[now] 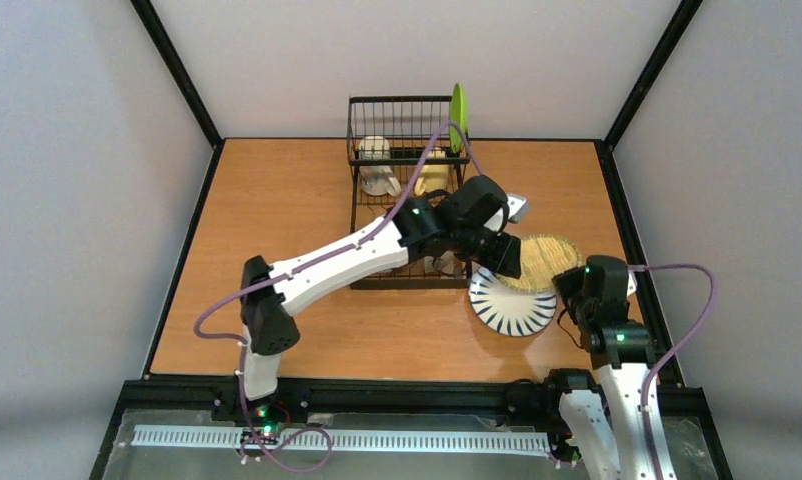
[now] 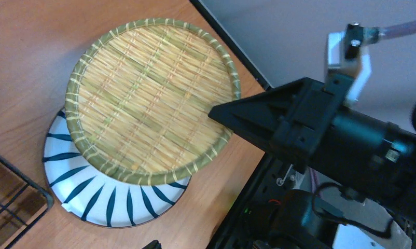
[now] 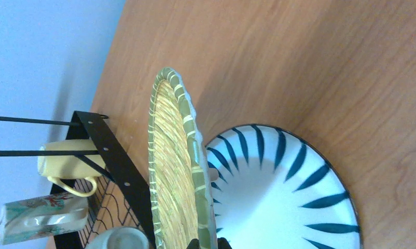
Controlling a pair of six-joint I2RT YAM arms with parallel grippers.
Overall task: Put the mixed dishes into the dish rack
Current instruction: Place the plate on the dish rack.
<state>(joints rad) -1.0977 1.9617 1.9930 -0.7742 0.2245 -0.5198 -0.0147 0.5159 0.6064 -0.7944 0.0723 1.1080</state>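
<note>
Racked: white mug (image 1: 380, 180), cream-yellow mug (image 1: 435, 176), lime-green plate (image 1: 458, 115). Pending at 4 o'clock of black wire rack (image 1: 354, 205): teal-striped bowl (image 1: 512, 311); woven tray (image 1: 543, 262) pinched by right gripper (image 3: 206, 243). Left gripper (image 1: 499, 262) spread wide.

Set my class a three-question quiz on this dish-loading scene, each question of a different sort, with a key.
1. True or false: the green plate stands upright in the rack.
2. Which arm's jaws grip the woven tray? A) left arm B) right arm C) neither
3. Name the dish on the table partly under that tray.
Key: 1 true; 2 B; 3 the striped bowl.
</note>
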